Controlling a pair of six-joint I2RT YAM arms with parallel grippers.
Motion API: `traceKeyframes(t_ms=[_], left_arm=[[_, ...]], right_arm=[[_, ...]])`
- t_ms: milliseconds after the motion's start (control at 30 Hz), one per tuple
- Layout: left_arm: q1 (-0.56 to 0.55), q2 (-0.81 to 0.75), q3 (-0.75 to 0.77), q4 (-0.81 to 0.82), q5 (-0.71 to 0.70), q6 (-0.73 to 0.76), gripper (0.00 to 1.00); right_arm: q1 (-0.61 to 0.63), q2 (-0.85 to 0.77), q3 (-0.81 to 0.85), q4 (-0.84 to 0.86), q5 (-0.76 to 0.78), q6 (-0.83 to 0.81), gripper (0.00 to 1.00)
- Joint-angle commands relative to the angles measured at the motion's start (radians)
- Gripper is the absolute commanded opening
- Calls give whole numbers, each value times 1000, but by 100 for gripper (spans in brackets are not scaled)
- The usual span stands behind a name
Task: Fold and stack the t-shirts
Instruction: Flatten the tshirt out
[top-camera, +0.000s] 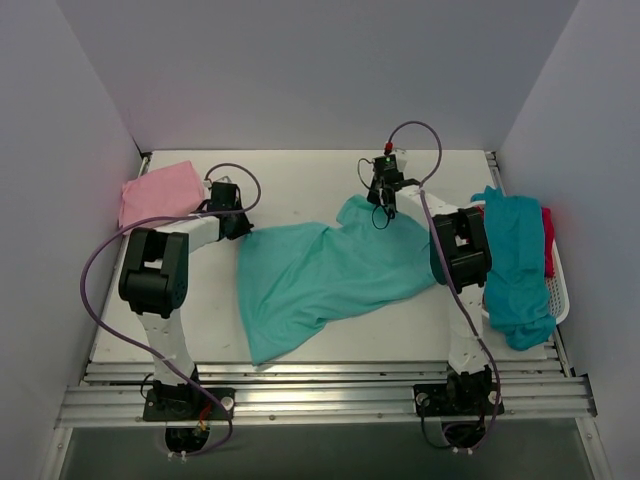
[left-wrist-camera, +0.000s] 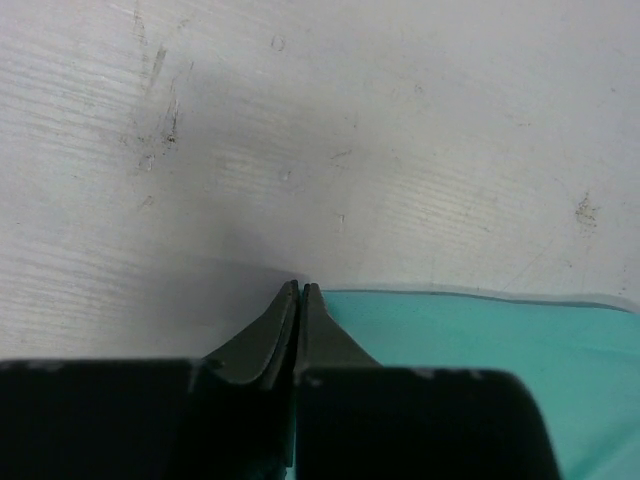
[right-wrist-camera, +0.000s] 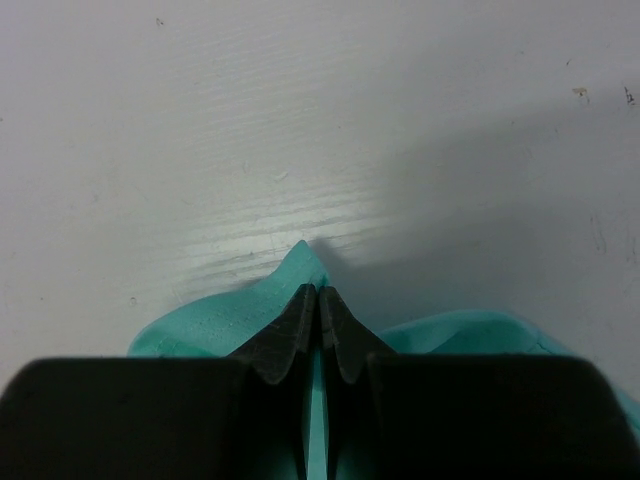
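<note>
A mint-teal t-shirt lies spread out in the middle of the table. My left gripper is at its far left corner. In the left wrist view the gripper is shut, with the shirt's edge running off to the right from its tips. My right gripper is at the shirt's far right corner. In the right wrist view it is shut on a pinched peak of the shirt. A folded light pink t-shirt lies at the far left.
A white basket stands at the right edge. A darker teal-blue t-shirt hangs over it and a red one lies in it. The right arm's forearm lies over the mint shirt's right side. Walls enclose the table.
</note>
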Motion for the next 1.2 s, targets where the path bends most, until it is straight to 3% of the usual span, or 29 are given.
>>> traceKeyframes(t_ms=[0,200,300,500,633,833,1000,1167], left_arm=[[0,8,11,-29,3,1,2],[-4,-67,5,-42,-37,19,2],[-27,-150,16,-85,-77,56,2],[-130,-563,89,-220,-223,140,2],[-222,-776,164,-300,-257,180,2],[-279,-1091,171,-277,-99,237,2],[-283,-1305,170,-234,47,217,2],[-282,-1403,198,-208,128,196,2]], right_arm=[[-12,-81,-12,7,2,12,0],[-12,-103,-23,11,-6,21,0],[0,-193,-48,26,-12,15,0],[62,-553,-126,76,18,-72,0],[166,-881,-195,126,87,-169,0],[361,-1343,-455,381,55,-364,0],[361,-1600,-509,433,-102,-365,0],[334,-1695,-482,453,-219,-344,0]])
